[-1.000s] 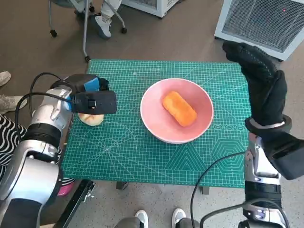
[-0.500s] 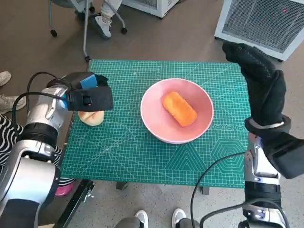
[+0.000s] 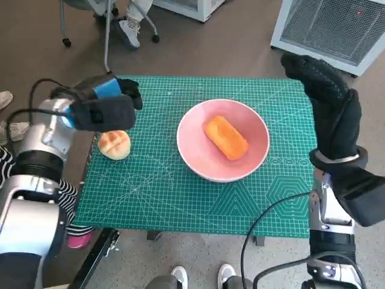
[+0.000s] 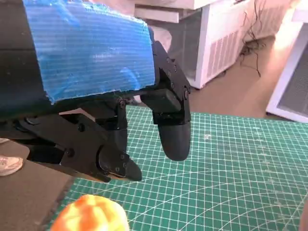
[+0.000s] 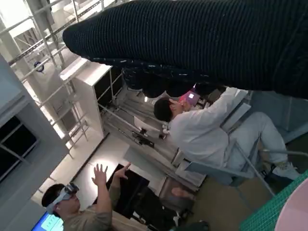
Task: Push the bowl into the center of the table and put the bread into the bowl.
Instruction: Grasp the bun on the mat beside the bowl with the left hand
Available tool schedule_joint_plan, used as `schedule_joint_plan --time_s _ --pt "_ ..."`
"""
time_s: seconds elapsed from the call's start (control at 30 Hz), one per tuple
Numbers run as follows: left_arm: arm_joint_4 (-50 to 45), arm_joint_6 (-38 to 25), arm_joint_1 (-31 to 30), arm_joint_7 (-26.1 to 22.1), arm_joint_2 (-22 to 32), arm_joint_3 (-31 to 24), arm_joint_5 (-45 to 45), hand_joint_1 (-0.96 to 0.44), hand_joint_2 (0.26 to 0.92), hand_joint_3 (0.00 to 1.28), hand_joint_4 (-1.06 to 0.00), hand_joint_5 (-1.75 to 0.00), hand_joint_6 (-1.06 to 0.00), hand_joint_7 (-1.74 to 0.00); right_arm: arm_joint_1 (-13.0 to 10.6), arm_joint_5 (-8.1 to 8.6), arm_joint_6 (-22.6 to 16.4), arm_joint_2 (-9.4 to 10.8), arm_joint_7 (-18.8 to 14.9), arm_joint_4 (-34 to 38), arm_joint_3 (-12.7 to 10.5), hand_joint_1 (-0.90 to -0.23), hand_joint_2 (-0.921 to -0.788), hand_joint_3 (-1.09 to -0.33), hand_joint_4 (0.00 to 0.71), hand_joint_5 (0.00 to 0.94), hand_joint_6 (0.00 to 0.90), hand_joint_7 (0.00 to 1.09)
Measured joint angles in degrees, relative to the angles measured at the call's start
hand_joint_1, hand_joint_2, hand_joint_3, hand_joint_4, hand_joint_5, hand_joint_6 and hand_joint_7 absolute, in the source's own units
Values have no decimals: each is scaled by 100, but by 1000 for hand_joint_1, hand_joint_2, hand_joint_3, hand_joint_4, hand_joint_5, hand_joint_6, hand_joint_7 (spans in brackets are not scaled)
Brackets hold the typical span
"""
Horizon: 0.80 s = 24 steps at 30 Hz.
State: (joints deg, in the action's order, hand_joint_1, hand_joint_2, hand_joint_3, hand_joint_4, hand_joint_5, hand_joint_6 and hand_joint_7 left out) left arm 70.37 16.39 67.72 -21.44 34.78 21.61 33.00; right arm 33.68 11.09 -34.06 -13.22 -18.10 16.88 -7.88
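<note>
A pink bowl (image 3: 198,156) sits near the middle of the green mat (image 3: 162,198), with an orange loaf of bread (image 3: 227,136) lying in it. A round pale bun (image 3: 114,144) rests on the mat at its left side, also seen in the left wrist view as the bun (image 4: 89,216). My left hand (image 3: 111,99) hovers above and behind the bun, empty, its black fingers (image 4: 173,134) apart and clear of it. My right hand (image 3: 325,90) is raised upright at the table's right edge, fingers together, holding nothing.
A white grilled unit (image 3: 337,30) stands behind the right hand. Chair legs and a person's feet (image 3: 129,30) are beyond the far edge; a shoe (image 3: 6,96) lies left of the table. People (image 5: 207,130) sit in the room in the right wrist view.
My left hand has lifted and drawn back and left, uncovering the bun, which stays in place. The right hand, bowl and loaf have not moved.
</note>
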Motion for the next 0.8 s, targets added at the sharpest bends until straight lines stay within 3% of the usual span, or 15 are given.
schedule_joint_plan --time_s 0.1,0.2,0.47,0.8 --pt "-91 -407 41 -589 92 96 76 -251 645 11 -53 -43 -60 -52 -22 0 0 0 0 -27 2 -750 -921 -759 169 0 -1 555" --pt "-265 -578 12 -871 230 141 106 -348 635 11 -13 -11 -33 -22 -53 2 2 -11 0 -37 -6 -750 -921 -758 165 0 -1 550" --pt "-858 -537 -236 -887 579 100 65 -341 636 9 0 0 -43 -18 -57 4 3 -9 0 -6 -10 -751 -921 -757 164 0 -1 545" --pt "-1020 -454 -687 -870 610 38 27 -260 637 5 1 1 -60 -17 13 3 6 9 0 112 -1 -752 -921 -748 168 2 -1 573"
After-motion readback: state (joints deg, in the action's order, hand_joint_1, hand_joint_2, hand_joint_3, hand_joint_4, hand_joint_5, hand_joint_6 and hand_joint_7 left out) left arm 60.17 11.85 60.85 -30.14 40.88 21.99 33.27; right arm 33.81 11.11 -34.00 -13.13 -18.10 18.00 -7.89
